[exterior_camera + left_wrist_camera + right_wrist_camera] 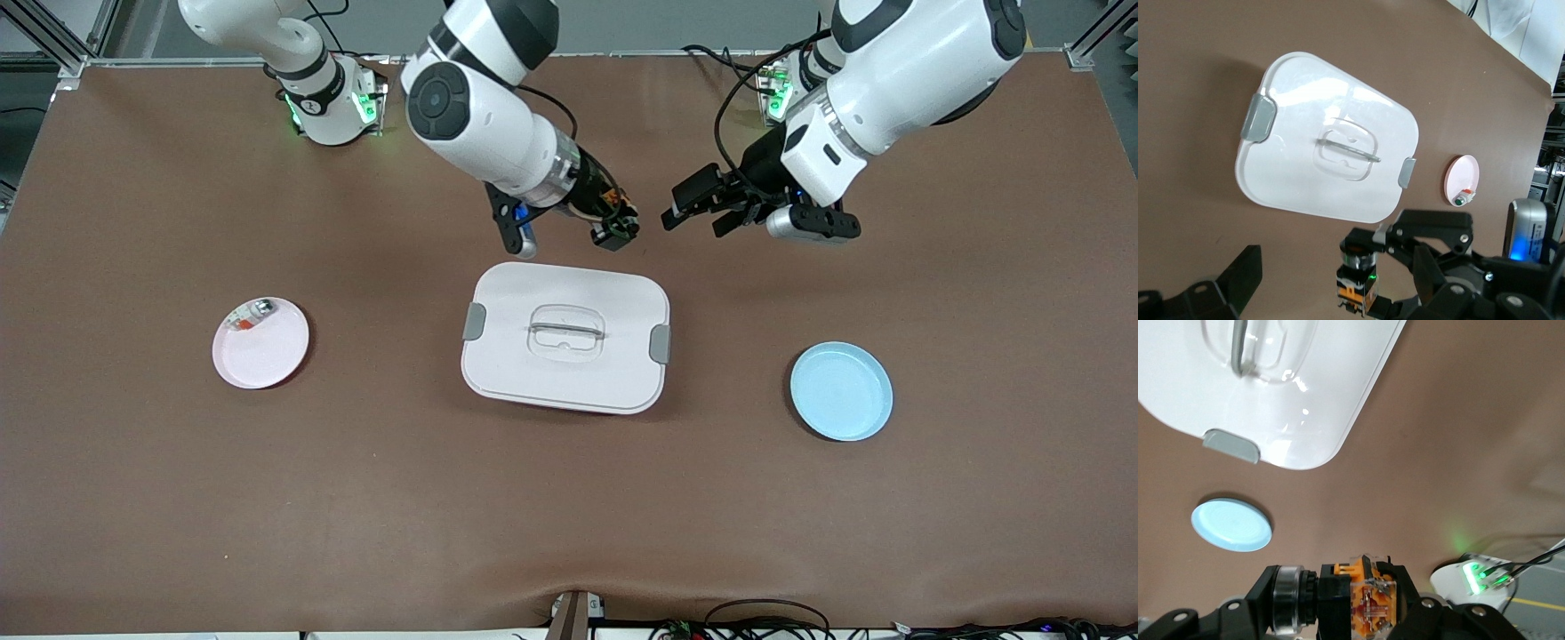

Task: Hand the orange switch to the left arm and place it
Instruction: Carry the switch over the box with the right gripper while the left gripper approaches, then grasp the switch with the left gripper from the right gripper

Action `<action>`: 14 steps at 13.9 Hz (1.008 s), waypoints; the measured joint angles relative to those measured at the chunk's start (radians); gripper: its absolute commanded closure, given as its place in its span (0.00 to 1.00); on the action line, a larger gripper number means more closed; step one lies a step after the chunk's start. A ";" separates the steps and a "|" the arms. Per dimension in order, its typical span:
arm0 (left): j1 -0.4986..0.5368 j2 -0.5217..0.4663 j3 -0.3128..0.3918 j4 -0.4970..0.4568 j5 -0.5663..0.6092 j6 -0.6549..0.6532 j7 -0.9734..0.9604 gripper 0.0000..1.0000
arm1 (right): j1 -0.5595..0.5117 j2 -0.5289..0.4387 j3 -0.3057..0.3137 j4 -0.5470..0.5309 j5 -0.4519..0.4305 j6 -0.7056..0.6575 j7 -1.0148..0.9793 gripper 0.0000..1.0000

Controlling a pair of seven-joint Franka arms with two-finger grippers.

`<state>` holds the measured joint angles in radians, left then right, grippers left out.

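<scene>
Front view first. Right gripper up in the air just past the box's edge on the robots' side, clamped on the orange switch. Left gripper a little higher than it, close by toward the left arm's end, fingers spread wide, nothing between them. White box mid-table, lid on, a grey clip at each short end. Pink plate toward the right arm's end, carrying a small silver-and-red item at its rim. Blue plate toward the left arm's end.

Over to the left wrist view. Looking down on the box, pink plate near it with the small item on its edge. Right gripper close in, pinching the orange switch. One black finger of the left gripper showing, set well off from the switch.

Right wrist view now. Orange switch held crosswise in the right gripper, squeezed from both sides, orange body and silver ring plain to see. Below it, a corner of the box with one grey clip, and the blue plate on the brown table.
</scene>
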<state>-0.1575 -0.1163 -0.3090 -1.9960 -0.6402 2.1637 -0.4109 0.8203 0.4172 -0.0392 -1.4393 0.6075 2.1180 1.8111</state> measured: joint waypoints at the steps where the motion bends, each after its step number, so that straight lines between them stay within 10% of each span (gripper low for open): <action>1: 0.001 -0.026 0.000 -0.033 0.000 0.000 0.000 0.00 | 0.007 0.009 0.000 0.008 0.028 0.032 0.008 0.88; 14: 0.007 -0.101 0.001 -0.177 -0.213 0.063 0.274 0.21 | 0.010 0.018 -0.006 0.016 0.119 0.093 0.013 0.88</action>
<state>-0.1500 -0.2168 -0.3077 -2.1726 -0.8535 2.2271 -0.1369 0.8301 0.4349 -0.0453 -1.4237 0.7268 2.2107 1.8243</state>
